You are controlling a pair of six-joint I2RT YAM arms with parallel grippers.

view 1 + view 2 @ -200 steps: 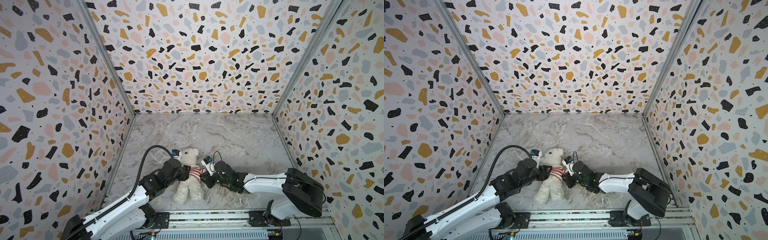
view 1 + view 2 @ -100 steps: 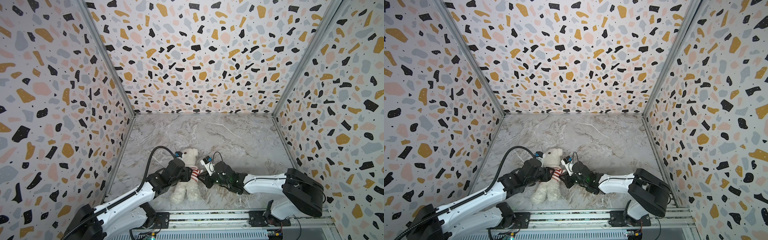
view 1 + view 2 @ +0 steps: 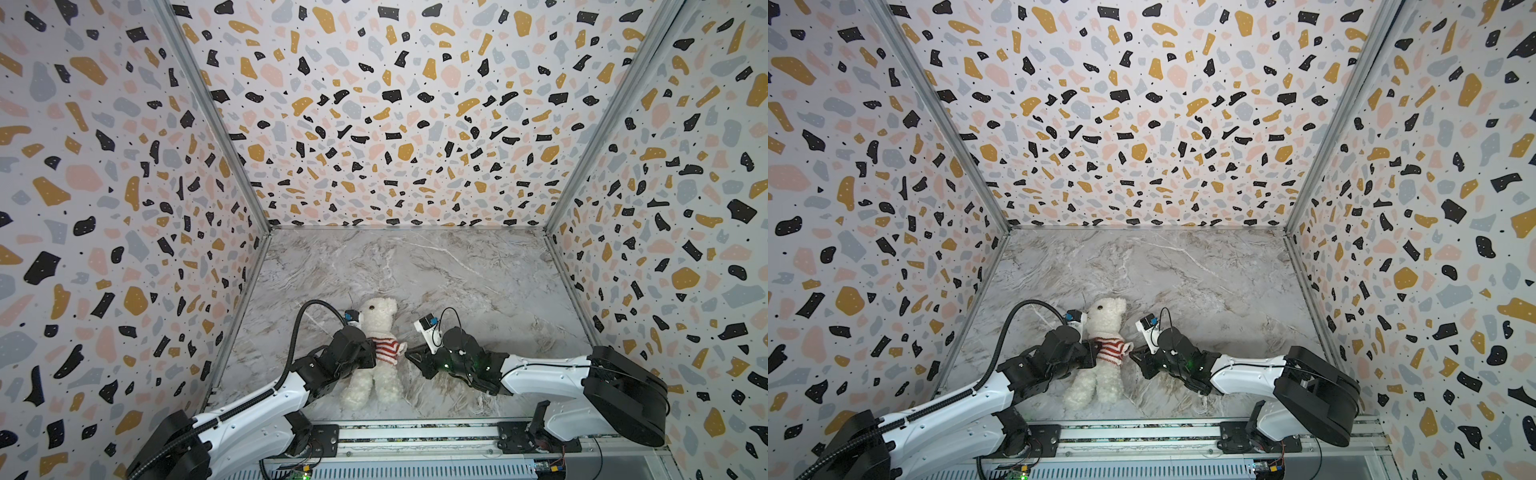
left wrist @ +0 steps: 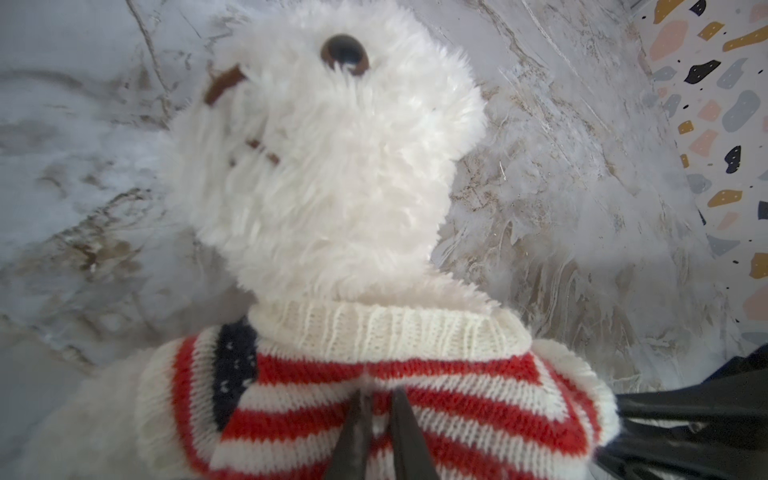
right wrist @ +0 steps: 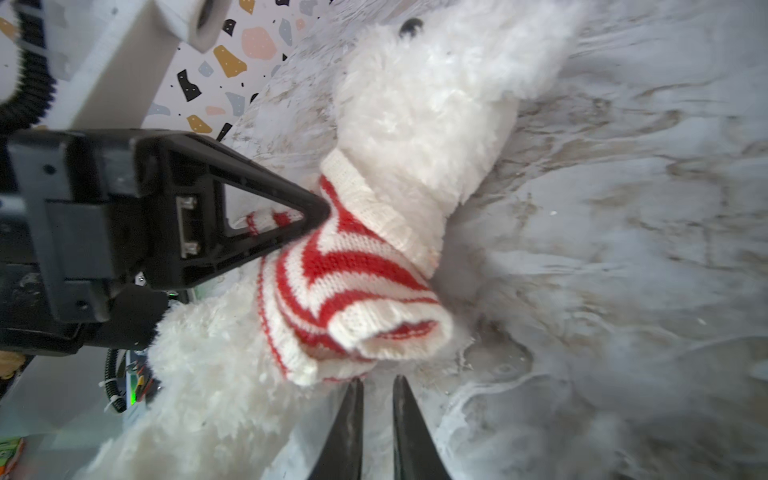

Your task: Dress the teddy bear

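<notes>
The teddy bear [image 3: 376,309] [image 3: 1104,309] lies on its back on the marble floor, near the front, and wears a red-and-white striped sweater [image 3: 386,351] [image 3: 1111,349] on its chest. My left gripper [image 3: 373,353] [image 3: 1093,354] reaches in from the bear's side. In the left wrist view it [image 4: 380,392] is shut on a pinch of sweater [image 4: 457,395] below the white collar. My right gripper [image 3: 409,353] [image 3: 1133,355] lies low on the other side. Its jaws [image 5: 378,380] are almost together and empty, just short of the sleeve cuff [image 5: 390,332].
Terrazzo-patterned walls [image 3: 124,208] close in the floor on three sides. A metal rail [image 3: 415,436] with both arm bases runs along the front edge. Bare marble floor [image 3: 436,270] stretches behind the bear.
My left gripper has moved in onto the bear's chest and closed on the sweater. The right gripper's jaws have narrowed a little; its arm has hardly moved.
</notes>
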